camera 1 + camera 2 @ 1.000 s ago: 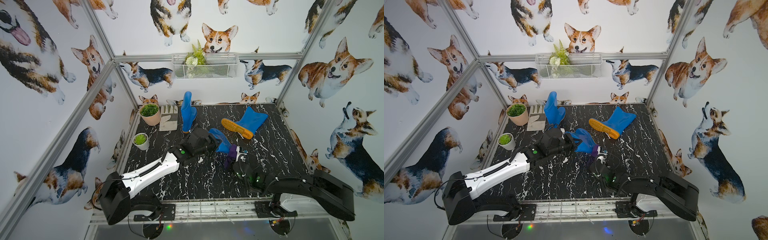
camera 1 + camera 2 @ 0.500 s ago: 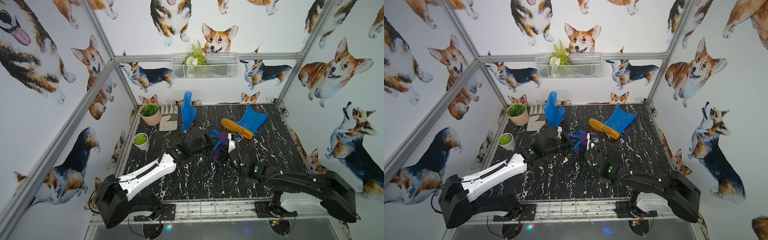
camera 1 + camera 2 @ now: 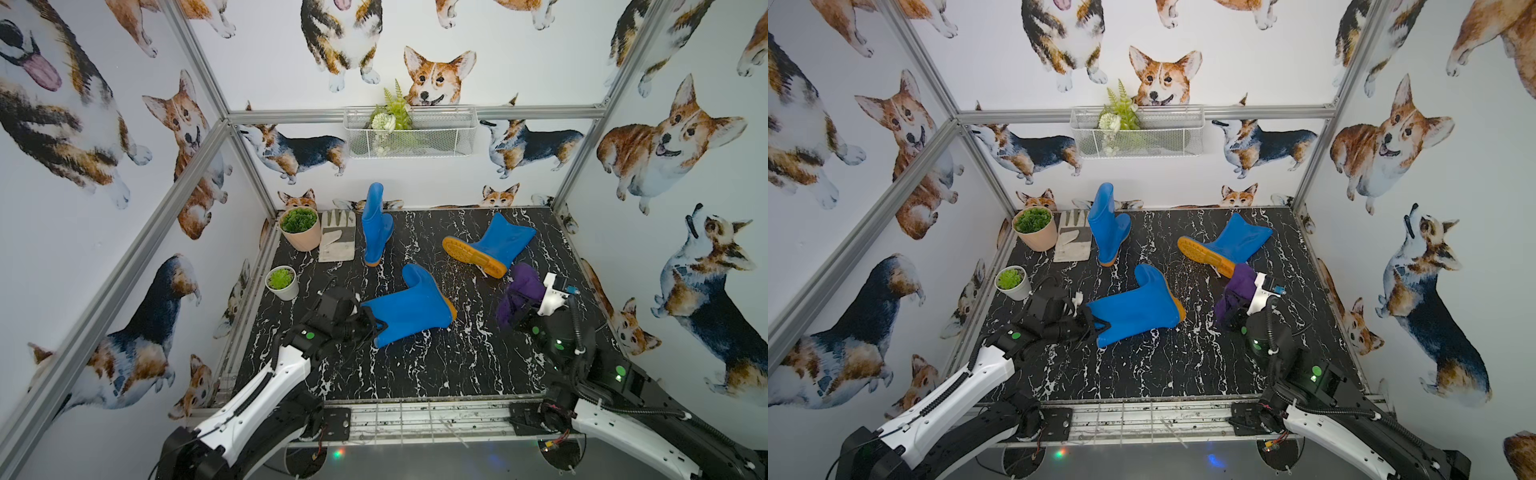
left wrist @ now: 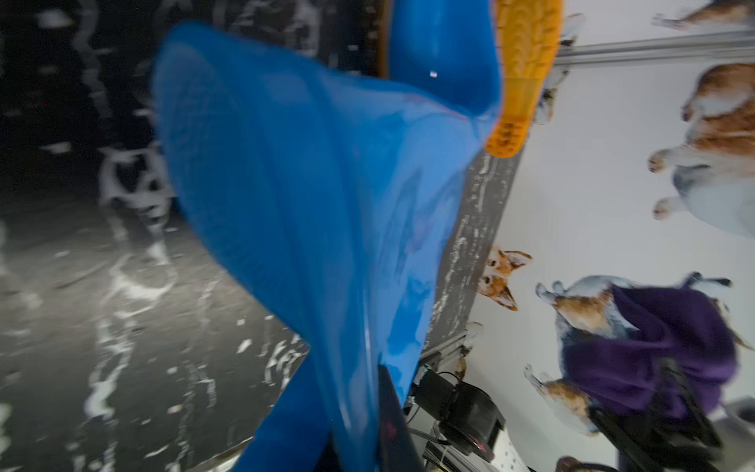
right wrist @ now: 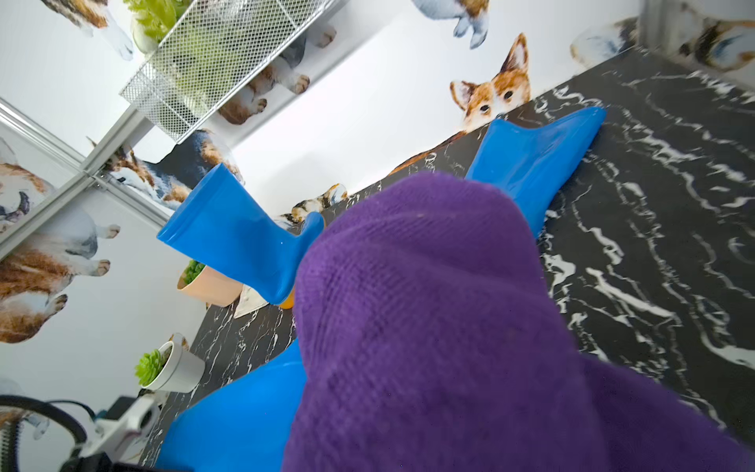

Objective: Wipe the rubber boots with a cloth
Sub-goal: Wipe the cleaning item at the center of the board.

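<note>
Two pincers clamping shut, left pincer (image 3: 369, 328) pinching the thin, flexing cuff of a glossy blue rubber boot (image 3: 409, 309) at centre, right pincer (image 3: 520, 311) gripping the bunched, knitted purple cloth (image 3: 524, 286) at three o'clock, second boot (image 3: 496, 243) lying sideways at one o'clock, showing its ridged orange sole, third boot (image 3: 376, 224) standing upright at eleven o'clock.

I'm driving this from afar, and it's plainly a lab test cell. Aluminium frame (image 3: 291, 116) bars hold 3 walls (image 3: 540, 50) papered with cartoon corgis (image 3: 436, 79), boxing in a black marble-look table (image 3: 436, 374). My left arm (image 3: 266, 382) and right arm (image 3: 623, 419) are fixed to a metal rail (image 3: 415, 419) at its front edge. A wire basket (image 3: 440, 139) of greenery (image 3: 395, 110) hangs on the back wall; 2 plant pots (image 3: 305, 243) (image 3: 286, 291) stand as props.
</note>
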